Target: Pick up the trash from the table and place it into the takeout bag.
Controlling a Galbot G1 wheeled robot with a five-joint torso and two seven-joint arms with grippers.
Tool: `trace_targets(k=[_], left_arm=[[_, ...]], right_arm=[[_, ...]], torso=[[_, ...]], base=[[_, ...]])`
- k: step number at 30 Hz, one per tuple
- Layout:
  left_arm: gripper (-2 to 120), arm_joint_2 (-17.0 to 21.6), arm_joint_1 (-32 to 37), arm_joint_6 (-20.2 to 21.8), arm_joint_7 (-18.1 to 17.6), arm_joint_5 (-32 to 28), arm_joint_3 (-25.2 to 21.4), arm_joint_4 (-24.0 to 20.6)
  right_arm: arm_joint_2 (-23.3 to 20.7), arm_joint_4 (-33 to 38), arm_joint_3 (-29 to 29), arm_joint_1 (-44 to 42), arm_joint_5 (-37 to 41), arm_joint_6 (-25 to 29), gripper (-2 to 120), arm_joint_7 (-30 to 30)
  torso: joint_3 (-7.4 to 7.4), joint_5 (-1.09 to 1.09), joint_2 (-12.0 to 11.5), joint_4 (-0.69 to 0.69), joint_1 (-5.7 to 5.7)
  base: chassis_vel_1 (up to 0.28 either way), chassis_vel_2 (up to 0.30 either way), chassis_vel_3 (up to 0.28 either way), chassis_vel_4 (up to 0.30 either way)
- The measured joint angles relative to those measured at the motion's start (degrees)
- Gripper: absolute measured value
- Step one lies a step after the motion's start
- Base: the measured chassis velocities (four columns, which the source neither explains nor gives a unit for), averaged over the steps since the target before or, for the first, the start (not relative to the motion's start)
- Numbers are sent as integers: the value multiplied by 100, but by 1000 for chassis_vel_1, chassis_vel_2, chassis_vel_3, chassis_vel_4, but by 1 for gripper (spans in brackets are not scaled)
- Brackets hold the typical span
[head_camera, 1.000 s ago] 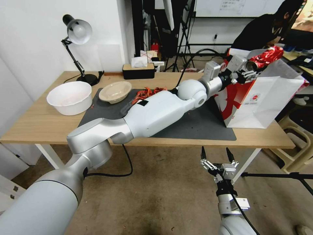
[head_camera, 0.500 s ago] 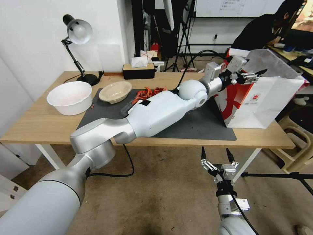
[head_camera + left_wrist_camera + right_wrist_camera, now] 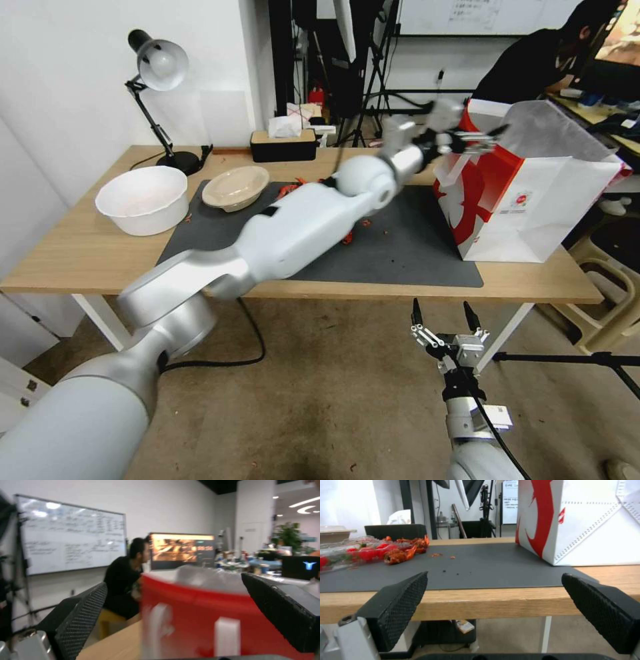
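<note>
The red and white takeout bag (image 3: 533, 207) stands open at the right end of the table (image 3: 80, 253). My left gripper (image 3: 483, 137) hangs open and empty at the bag's upper left rim. In the left wrist view the left gripper (image 3: 181, 605) has the bag's red side (image 3: 200, 620) close in front of it. A beige shallow bowl (image 3: 235, 187) sits on the dark mat (image 3: 413, 253), with red scraps (image 3: 293, 189) beside it. My right gripper (image 3: 440, 307) waits open below the table's front edge. From the right gripper (image 3: 493, 605) I see a clear container of red cherry tomatoes and the bag (image 3: 586, 525).
A large white bowl (image 3: 143, 199) stands at the table's left end, with a desk lamp (image 3: 160, 67) behind it and a black tissue box (image 3: 283, 143) at the back edge. Small crumbs lie on the mat (image 3: 480, 567).
The left gripper, which held a crushed red can over the bag, opened and the can is gone from sight. The left arm then swung left, back to the bag's rim. The right arm stayed still.
</note>
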Motion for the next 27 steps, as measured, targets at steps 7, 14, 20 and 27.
trace_targets(k=[7,14,20,27], left_arm=[[100,1181,974,15,-71,112,-674,-947],[100,1632,1561,13,-119,223,-1128,-1369],[100,1949,2125,12,-154,351,-1539,-1704],[100,2125,2470,11,-169,388,-1797,-1900]], right_arm=[[-9,7,-41,-20,-23,-10,100,-3],[-13,9,-67,-22,-49,-13,100,-9],[-16,9,-88,-14,-62,-14,100,-12],[-14,-1,-106,-7,-79,-14,100,-14]], torso=[[-1,0,0,1,0],[-1,3,0,0,0],[-1,2,1,-1,0],[-1,1,1,-1,0]], base=[[0,0,0,0],[0,0,0,0],[0,0,0,0],[0,0,0,0]])
